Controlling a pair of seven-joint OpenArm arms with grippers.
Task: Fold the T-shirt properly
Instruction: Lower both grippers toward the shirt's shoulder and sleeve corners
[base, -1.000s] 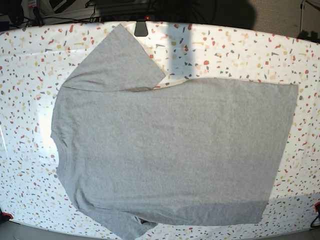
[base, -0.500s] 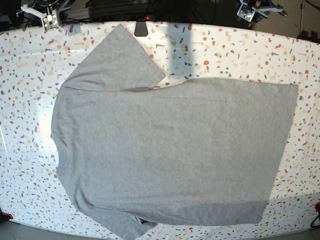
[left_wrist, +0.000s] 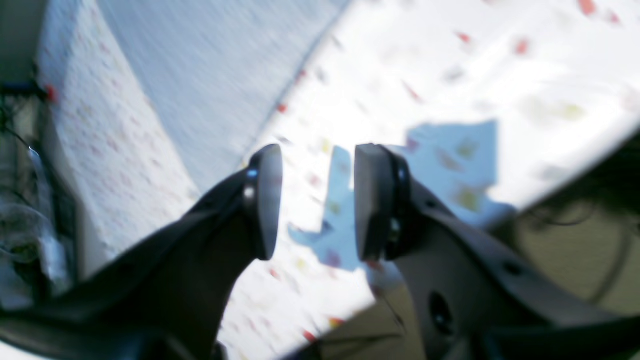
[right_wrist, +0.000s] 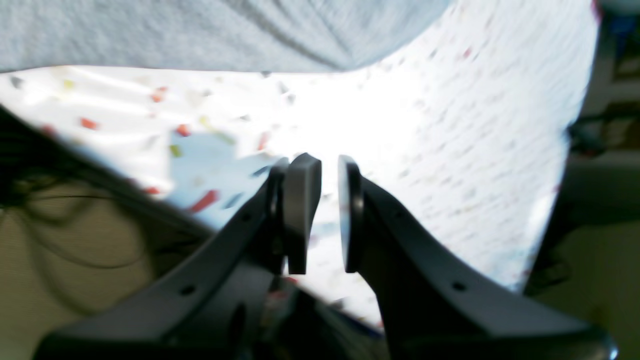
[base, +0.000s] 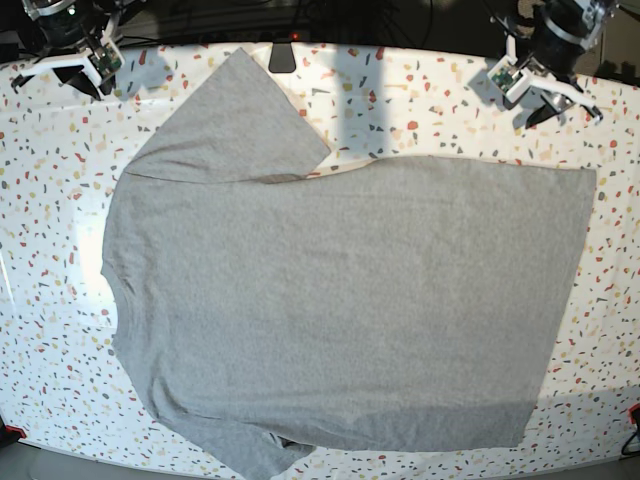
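Left end effector: two dark curved fingers ending in flat oval pads, small screws along the edges, round holes in the black bodies. Right end effector looks identical. From the base view, white brackets sit above both.

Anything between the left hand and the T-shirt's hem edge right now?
Nothing: in the base view only bare speckled table separates the left hand from the T-shirt.

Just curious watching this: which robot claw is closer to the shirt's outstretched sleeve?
Right gripper, at the table's far corner beside the sleeve. Left gripper hovers at the opposite far corner, near the hem.
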